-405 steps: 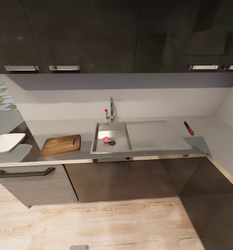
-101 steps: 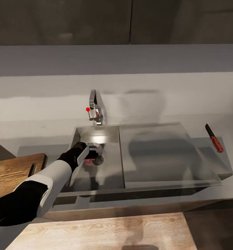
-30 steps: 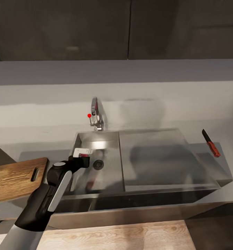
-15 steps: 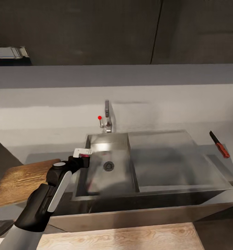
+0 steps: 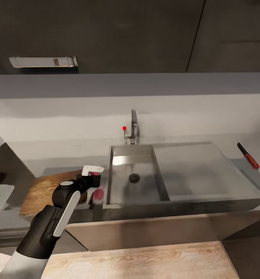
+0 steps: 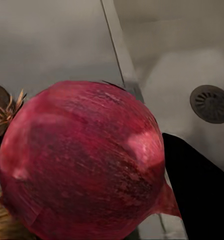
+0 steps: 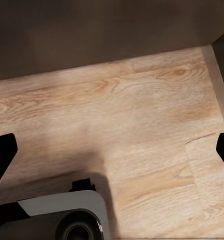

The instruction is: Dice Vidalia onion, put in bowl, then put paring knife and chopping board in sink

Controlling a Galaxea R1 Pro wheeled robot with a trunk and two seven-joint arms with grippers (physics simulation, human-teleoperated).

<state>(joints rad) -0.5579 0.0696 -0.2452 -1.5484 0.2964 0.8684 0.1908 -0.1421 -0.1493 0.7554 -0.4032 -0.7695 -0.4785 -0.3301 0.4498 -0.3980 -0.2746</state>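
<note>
So my left pincer [image 5: 94,182] is clamped on the onion [image 6: 84,162], out of the sink [image 5: 118,193], beside the board [image 5: 40,190]. Right pincer [image 7: 112,155] is spread wide, empty; dicing, bowl and knife [image 5: 249,156] all left.

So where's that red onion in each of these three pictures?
Head view: the Vidalia onion hangs under the left gripper, beside the sink's left rim.
Left wrist view: the onion, close up.
Right wrist view: wooden floor, no onion.
Shared landmark: the round drain.
</note>
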